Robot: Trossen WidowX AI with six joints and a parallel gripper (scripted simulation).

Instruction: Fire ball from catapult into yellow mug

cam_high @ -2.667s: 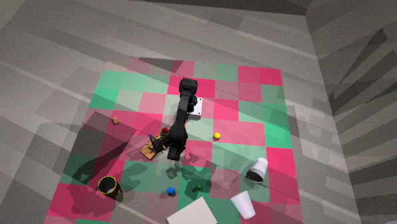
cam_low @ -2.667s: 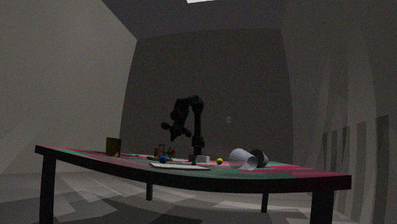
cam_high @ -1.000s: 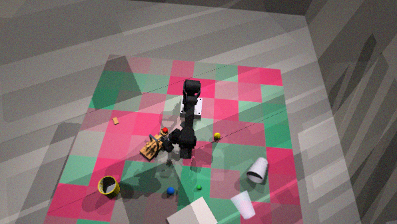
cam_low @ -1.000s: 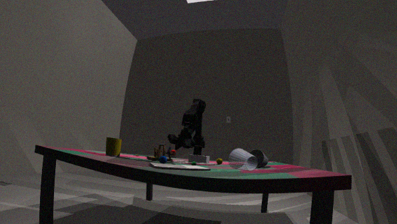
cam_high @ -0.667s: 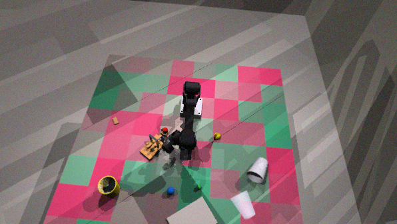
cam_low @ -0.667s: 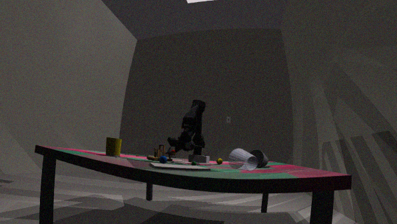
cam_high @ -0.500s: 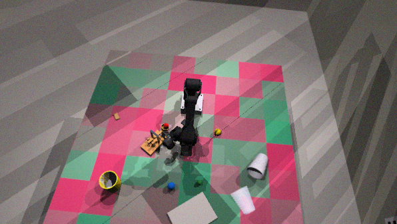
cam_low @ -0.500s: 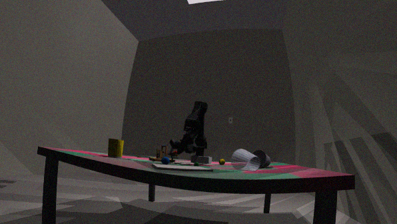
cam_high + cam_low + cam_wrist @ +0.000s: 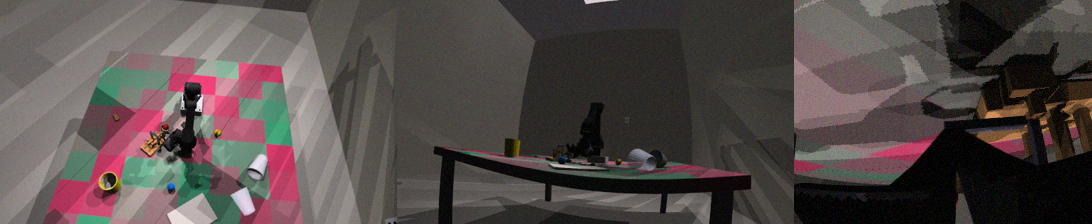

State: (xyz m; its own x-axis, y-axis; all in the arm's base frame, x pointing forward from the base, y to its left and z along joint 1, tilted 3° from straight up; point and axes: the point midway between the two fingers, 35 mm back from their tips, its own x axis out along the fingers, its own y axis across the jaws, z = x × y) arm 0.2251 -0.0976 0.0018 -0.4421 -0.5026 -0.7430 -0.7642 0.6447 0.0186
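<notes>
Board (image 9: pixel 193 211) (image 9: pixel 577 167), pale and flat, lies nearest the exterior view, with a blue ball (image 9: pixel 170 187) (image 9: pixel 562 160) just beyond it. The yellow mug (image 9: pixel 116 188) (image 9: pixel 512 147) stands upright off to one side. Farther back, the red ball (image 9: pixel 165 127) sits in the cup of the wooden catapult (image 9: pixel 148 149) (image 9: pixel 560 151) (image 9: pixel 1024 85); the gripper (image 9: pixel 163 143) (image 9: pixel 569 154) (image 9: pixel 951 136), its fingers together and holding nothing, hovers close beside the frame.
</notes>
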